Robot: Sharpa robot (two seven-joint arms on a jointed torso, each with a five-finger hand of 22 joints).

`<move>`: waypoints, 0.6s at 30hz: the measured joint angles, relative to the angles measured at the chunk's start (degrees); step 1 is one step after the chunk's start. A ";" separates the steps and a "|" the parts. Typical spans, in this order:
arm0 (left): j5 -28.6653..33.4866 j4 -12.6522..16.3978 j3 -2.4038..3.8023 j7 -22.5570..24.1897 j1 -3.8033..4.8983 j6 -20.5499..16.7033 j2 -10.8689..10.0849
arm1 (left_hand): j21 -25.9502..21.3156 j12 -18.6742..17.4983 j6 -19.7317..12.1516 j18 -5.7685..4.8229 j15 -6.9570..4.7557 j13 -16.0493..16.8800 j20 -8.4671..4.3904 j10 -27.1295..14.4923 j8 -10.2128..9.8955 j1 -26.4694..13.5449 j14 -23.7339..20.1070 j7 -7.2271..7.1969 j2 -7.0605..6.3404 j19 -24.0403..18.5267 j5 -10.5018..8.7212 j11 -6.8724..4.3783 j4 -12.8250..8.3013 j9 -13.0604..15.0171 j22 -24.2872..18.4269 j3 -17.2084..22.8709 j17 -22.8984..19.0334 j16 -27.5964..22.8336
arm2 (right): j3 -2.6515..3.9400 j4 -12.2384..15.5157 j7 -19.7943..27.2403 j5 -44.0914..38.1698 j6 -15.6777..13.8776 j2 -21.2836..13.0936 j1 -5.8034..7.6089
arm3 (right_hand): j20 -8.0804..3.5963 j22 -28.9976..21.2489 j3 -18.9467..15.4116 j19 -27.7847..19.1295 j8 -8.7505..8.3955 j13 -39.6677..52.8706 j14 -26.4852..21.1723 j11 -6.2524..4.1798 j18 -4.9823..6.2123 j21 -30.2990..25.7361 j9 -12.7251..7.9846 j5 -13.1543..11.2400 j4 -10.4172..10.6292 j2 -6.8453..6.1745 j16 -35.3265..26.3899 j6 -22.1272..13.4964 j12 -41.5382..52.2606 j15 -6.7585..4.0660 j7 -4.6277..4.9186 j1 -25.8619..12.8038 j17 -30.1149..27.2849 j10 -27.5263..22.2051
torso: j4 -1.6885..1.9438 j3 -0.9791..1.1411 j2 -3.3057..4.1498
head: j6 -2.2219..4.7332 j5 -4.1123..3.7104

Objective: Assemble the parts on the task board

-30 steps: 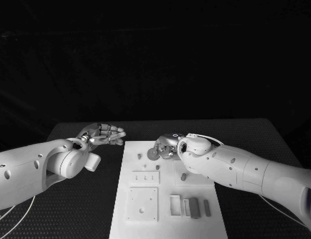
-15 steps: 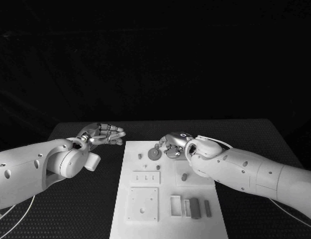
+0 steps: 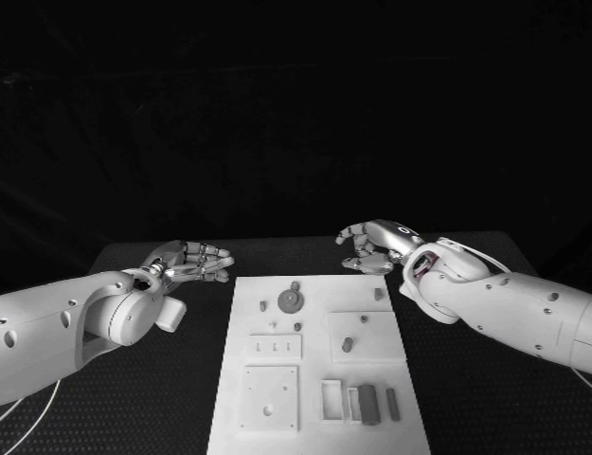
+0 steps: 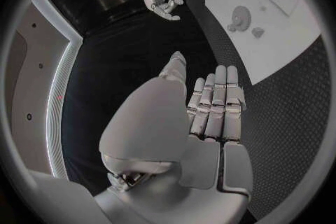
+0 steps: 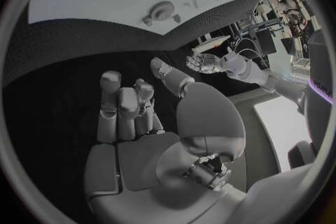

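1. The task board [image 3: 316, 379] is laid on the table [image 3: 146, 254] with its long axis running from 12 to 6 o'clock.
2. A round disc part [image 3: 290, 301] is seen lying flat near the board's 12 o'clock end; three upright bar parts [image 3: 369, 402] are grouped at about 5 o'clock (long axes along the board's).
3. The left hand [image 3: 187, 260] is held off the board at 10 o'clock, fingers loosely curled, holding nothing.
4. The right hand [image 3: 375, 245] is held at 1 o'clock, fingers curled, empty.

White rounded arms dotted with small dark screw holes end in silver segmented fingers [image 3: 203, 258].
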 measured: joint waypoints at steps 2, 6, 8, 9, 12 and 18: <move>0.00 -0.21 0.00 0.03 -0.01 0.16 0.14 | 0.00 0.00 0.00 0.00 -0.19 0.04 0.00 0.36 0.00 0.00 0.20 0.00 0.00 0.00 0.00 0.35 0.00 0.02 0.06 0.00 0.12 0.00 | 0.00 -0.14 0.82 0.94 0.59 -1.52 0.04 | 0.37 0.00 -0.97 -0.95 0.48 -0.47 -0.94 0.05 0.00 -0.70 0.13 0.00 0.05 -0.25 -0.65 0.32 -0.92 0.24 -0.32 0.25 -0.22 -1.10 | -0.33 0.10 -0.11 | 0.16 -0.01; -0.05 -0.49 0.00 0.10 -0.07 0.52 0.37 | -0.22 0.84 0.21 0.00 -0.19 0.56 0.00 2.45 0.03 0.00 0.20 0.21 0.00 0.00 0.00 0.35 0.00 0.12 0.13 0.00 0.39 -0.26 | -0.03 -2.66 3.09 2.93 2.78 -2.70 0.04 | 1.69 -0.02 -1.98 -3.18 0.88 -2.80 -3.22 0.11 0.00 -2.61 0.28 0.00 0.13 -0.63 -2.67 0.78 -3.68 0.32 -0.78 0.63 -1.12 -2.77 | -0.91 0.32 -0.33 | 0.40 -0.08; -0.08 -0.58 0.01 0.15 -0.21 0.67 0.41 | -0.23 0.84 0.54 0.00 -0.20 0.61 0.00 2.46 0.28 0.00 0.20 0.12 0.00 0.00 0.00 0.36 -0.16 0.18 0.13 -0.16 0.47 -0.26 | -0.04 -4.22 4.39 4.02 4.12 -3.11 0.04 | 2.52 -0.58 -2.00 -4.78 0.88 -4.91 -4.32 -0.02 0.56 -4.34 0.35 0.00 0.16 -0.85 -5.06 0.85 -5.88 0.40 -0.86 0.86 -2.37 -3.33 | -1.19 0.48 -0.44 | 0.52 -0.24; -0.09 -0.62 0.01 0.18 -0.29 0.72 0.44 | -0.23 0.84 0.63 0.00 -0.20 0.61 0.00 2.56 0.28 0.00 0.20 0.20 0.00 0.00 0.00 0.46 -0.16 0.19 0.13 -0.16 0.48 -0.26 | -0.05 -4.75 4.91 4.37 4.64 -3.28 0.03 | 2.83 -0.80 -2.15 -5.56 0.89 -5.63 -5.18 -0.08 1.57 -4.98 0.36 0.00 0.30 -1.00 -5.69 1.00 -6.55 0.20 -1.00 1.00 -2.77 -3.39 | -1.30 0.56 -0.48 | 0.55 -0.28; -0.11 -0.78 0.01 0.26 -0.62 0.91 0.60 | -0.23 0.84 0.63 0.00 -0.20 0.61 0.00 2.65 0.28 0.00 0.20 0.20 0.00 0.00 0.00 0.55 -0.16 0.19 0.13 -0.16 0.49 -0.26 | -0.18 -6.03 6.38 5.23 6.39 -3.76 0.02 | 3.12 -1.06 -2.44 -5.93 0.89 -7.00 -5.39 -0.20 1.84 -5.52 0.36 0.00 0.14 -1.31 -6.58 1.02 -7.51 0.25 -1.02 1.32 -3.22 -3.51 | -1.63 0.80 -0.63 | 0.59 -0.40; -0.13 -1.04 0.01 0.39 -1.18 1.21 0.80 | -0.23 0.84 0.63 0.00 -0.19 0.61 0.04 2.65 0.28 0.00 0.20 0.20 0.00 0.04 0.00 0.56 -0.01 0.19 0.18 -0.31 0.58 -0.48 | -0.97 -8.66 8.17 5.46 8.81 -3.77 -0.96 | 3.34 -1.06 -2.99 -5.71 0.89 -7.63 -5.40 -0.28 2.18 -5.52 0.33 0.00 0.22 -2.37 -6.58 1.02 -7.51 0.25 -1.02 1.61 -3.23 -3.59 | -1.88 1.21 -0.87 | 0.47 -0.67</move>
